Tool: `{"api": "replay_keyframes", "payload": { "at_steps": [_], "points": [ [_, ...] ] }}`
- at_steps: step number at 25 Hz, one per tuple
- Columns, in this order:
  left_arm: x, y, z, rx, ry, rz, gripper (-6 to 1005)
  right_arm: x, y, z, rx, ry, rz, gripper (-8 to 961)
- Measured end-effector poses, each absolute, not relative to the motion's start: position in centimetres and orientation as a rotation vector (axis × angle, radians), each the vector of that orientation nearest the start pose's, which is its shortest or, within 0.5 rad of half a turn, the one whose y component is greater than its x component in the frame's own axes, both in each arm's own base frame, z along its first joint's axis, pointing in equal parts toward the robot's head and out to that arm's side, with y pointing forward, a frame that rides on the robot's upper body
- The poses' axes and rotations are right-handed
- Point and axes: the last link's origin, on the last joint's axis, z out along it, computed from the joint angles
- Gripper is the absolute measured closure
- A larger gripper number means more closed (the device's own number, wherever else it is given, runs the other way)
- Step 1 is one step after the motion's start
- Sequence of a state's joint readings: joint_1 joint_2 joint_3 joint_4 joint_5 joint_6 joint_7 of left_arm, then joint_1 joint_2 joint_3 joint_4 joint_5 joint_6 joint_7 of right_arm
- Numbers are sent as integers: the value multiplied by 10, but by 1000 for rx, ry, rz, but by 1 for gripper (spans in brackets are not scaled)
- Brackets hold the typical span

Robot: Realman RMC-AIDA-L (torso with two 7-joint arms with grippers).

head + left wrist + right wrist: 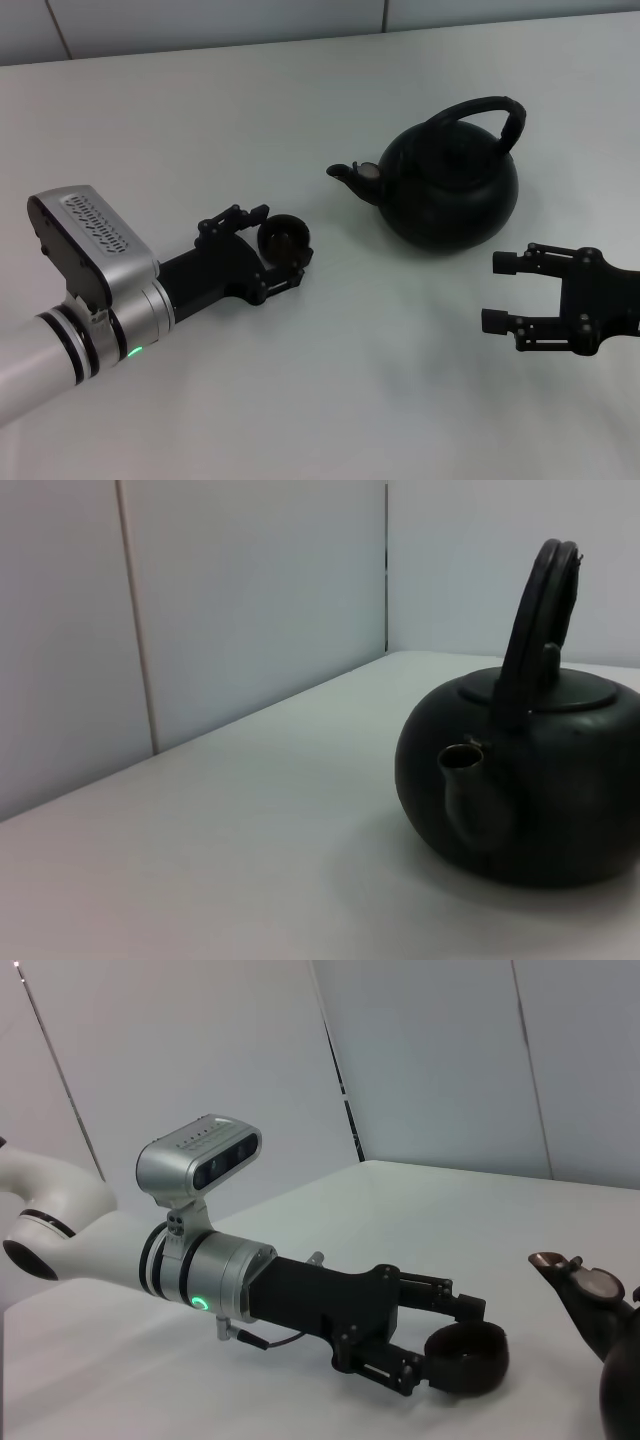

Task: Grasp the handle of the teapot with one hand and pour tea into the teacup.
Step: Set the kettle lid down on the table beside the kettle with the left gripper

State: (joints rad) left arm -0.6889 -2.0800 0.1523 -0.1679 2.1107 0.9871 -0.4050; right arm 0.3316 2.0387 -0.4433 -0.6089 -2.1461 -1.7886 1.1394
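Observation:
The matte black teapot (450, 190) stands on the white table right of centre, its spout (345, 172) pointing toward my left arm. The arched handle (490, 108) rises over its lid. My left gripper (280, 243) lies low on the table left of the spout, shut on the tiny black teacup (286, 235), which stands upright. In the right wrist view the teacup (466, 1360) sits between the left gripper's fingers (405, 1372). My right gripper (495, 291) hovers open and empty just in front of the teapot. The left wrist view shows the teapot (540, 790) and handle (540, 610) side-on.
The white table (200, 130) runs back to a pale panelled wall (200, 25) along its far edge. Nothing else stands on it besides the two arms and the task's objects.

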Motion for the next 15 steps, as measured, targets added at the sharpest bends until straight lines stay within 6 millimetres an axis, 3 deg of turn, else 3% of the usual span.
{"api": "replay_keyframes", "payload": {
  "at_steps": [3,10,15],
  "points": [
    [-258,322,-127,-2514,-349,-551,287,330,245,26,-2676,630,752,143],
    [-257,322,-126,-2511,-350,-557,135,330,245,26,-2677,630,752,143],
    [-257,322,-126,-2510,-350,-559,135,330,245,26,-2677,628,752,143]
  ]
}}
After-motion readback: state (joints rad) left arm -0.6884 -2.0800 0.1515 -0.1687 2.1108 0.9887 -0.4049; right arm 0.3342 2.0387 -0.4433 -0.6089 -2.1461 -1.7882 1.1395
